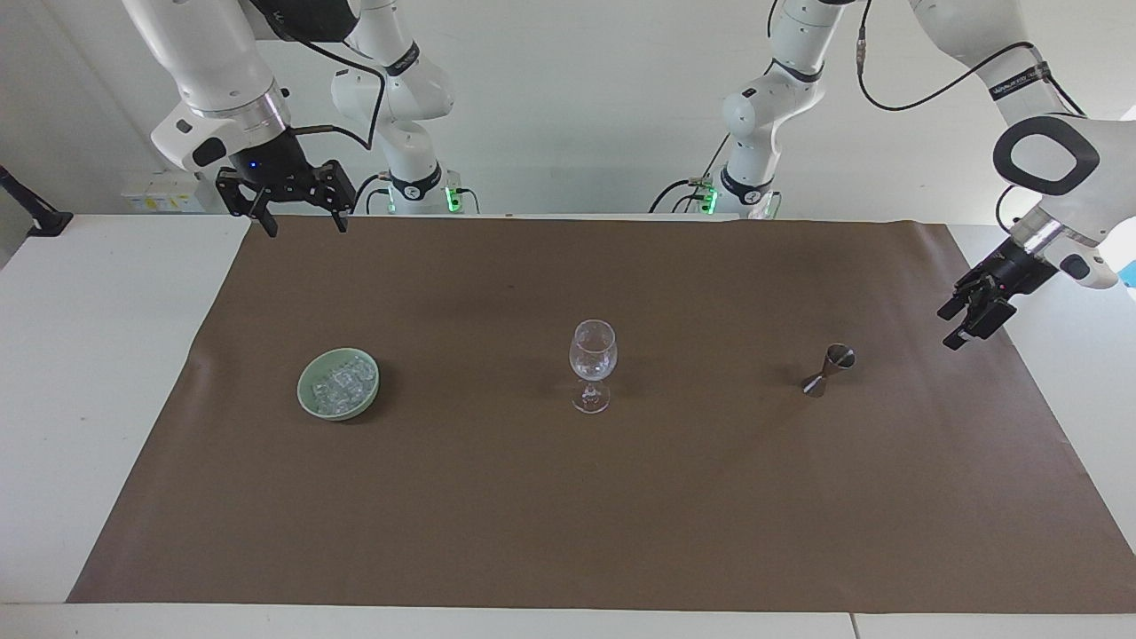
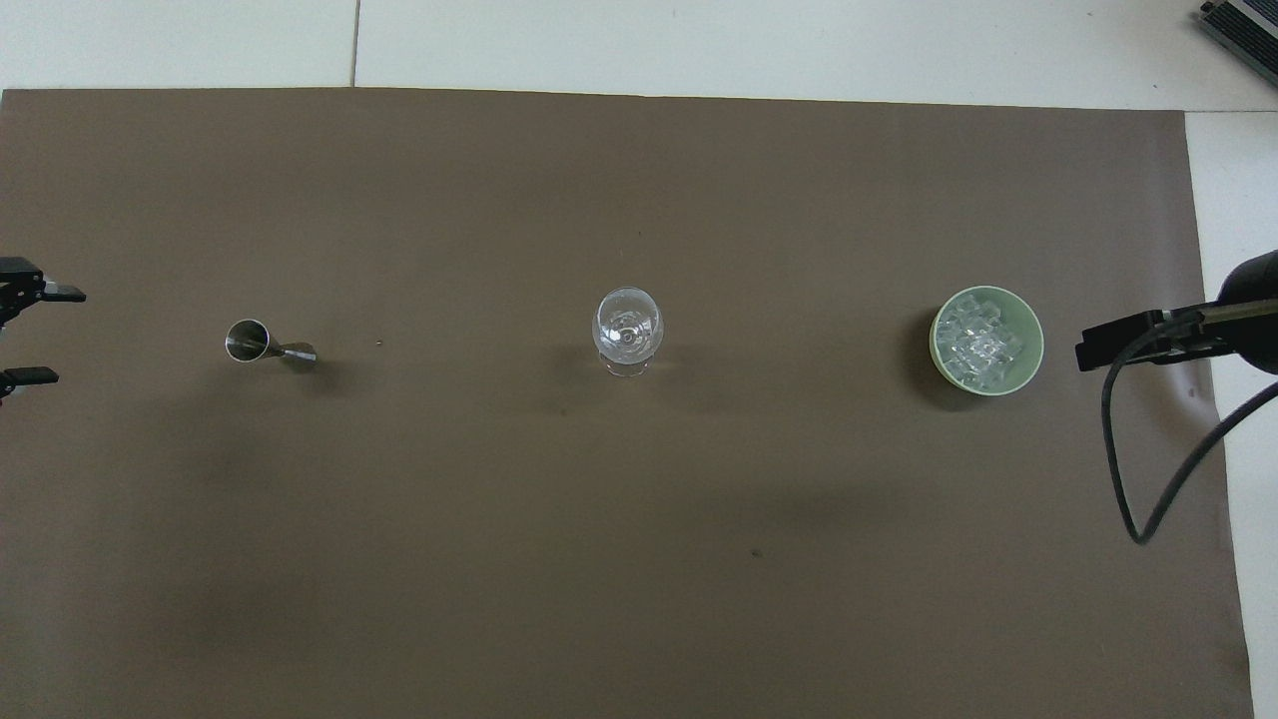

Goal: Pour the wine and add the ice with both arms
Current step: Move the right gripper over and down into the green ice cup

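Note:
A clear wine glass [image 1: 593,355] [image 2: 627,325] stands upright mid-mat. The ice [image 1: 342,382] [image 2: 976,340] lies heaped in a pale green dish [image 1: 303,392] [image 2: 1034,345] toward the right arm's end. A small metal jigger [image 1: 830,368] [image 2: 250,340] stands toward the left arm's end. No wine shows in either view. My left gripper [image 1: 946,328] [image 2: 50,336] hangs open and empty over the mat's edge, well apart from the jigger. My right gripper [image 1: 304,229] waits open and empty, high over the mat's edge beside the dish.
A brown mat [image 1: 568,497] [image 2: 599,519] covers most of the white table [image 1: 98,373]. A black part of the right arm with a looping cable [image 2: 1148,439] overhangs the mat's edge beside the dish.

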